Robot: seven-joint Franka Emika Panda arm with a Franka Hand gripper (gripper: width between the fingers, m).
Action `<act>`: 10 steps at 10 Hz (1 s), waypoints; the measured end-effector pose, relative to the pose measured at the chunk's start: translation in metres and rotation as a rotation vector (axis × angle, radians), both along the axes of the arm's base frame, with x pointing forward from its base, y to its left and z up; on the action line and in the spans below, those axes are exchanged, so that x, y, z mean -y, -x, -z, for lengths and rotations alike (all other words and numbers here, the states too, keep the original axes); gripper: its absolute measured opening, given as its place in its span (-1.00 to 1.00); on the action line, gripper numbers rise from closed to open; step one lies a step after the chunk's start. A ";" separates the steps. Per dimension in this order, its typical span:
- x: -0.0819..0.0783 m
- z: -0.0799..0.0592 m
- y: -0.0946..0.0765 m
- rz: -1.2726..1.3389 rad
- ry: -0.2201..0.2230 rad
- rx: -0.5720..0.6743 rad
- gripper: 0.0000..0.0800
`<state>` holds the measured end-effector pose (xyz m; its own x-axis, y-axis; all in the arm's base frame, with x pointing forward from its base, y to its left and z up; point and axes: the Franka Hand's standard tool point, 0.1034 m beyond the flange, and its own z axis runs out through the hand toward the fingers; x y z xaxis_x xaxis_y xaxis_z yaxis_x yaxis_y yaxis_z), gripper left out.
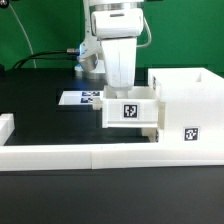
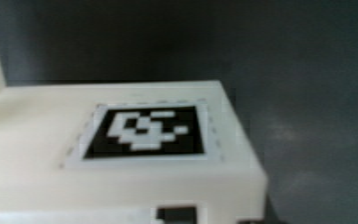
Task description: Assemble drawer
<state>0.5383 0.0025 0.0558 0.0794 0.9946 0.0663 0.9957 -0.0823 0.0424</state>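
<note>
A small white tray (image 1: 130, 110) with a black-and-white tag on its near face juts out above the table from the open side of the tall white box casing (image 1: 188, 95) at the exterior view's right. My gripper (image 1: 118, 88) comes straight down onto the tray's top rim and holds it; the tray hides the fingertips. In the wrist view the tray's tagged face (image 2: 149, 132) fills the frame very close up, blurred, with dark table beside it. A second tray, shut, is in view below the open one.
The marker board (image 1: 78, 98) lies behind the tray, to the exterior view's left. A long low white border rail (image 1: 100, 158) runs along the front, with a short rail piece (image 1: 5, 126) at the left edge. A green backdrop stands behind.
</note>
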 end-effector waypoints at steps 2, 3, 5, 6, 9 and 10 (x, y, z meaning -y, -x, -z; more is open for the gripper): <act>-0.002 0.000 0.000 -0.004 0.000 -0.001 -0.90; -0.003 0.000 0.001 -0.007 0.000 -0.002 -0.90; -0.005 0.000 0.000 -0.018 0.004 -0.002 -0.90; -0.005 0.000 -0.001 -0.014 0.007 -0.003 -0.90; -0.005 0.000 -0.001 -0.011 0.007 -0.003 -0.90; -0.005 0.000 -0.001 -0.014 0.007 -0.003 -0.90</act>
<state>0.5389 0.0078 0.0555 0.0660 0.9961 0.0593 0.9969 -0.0684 0.0397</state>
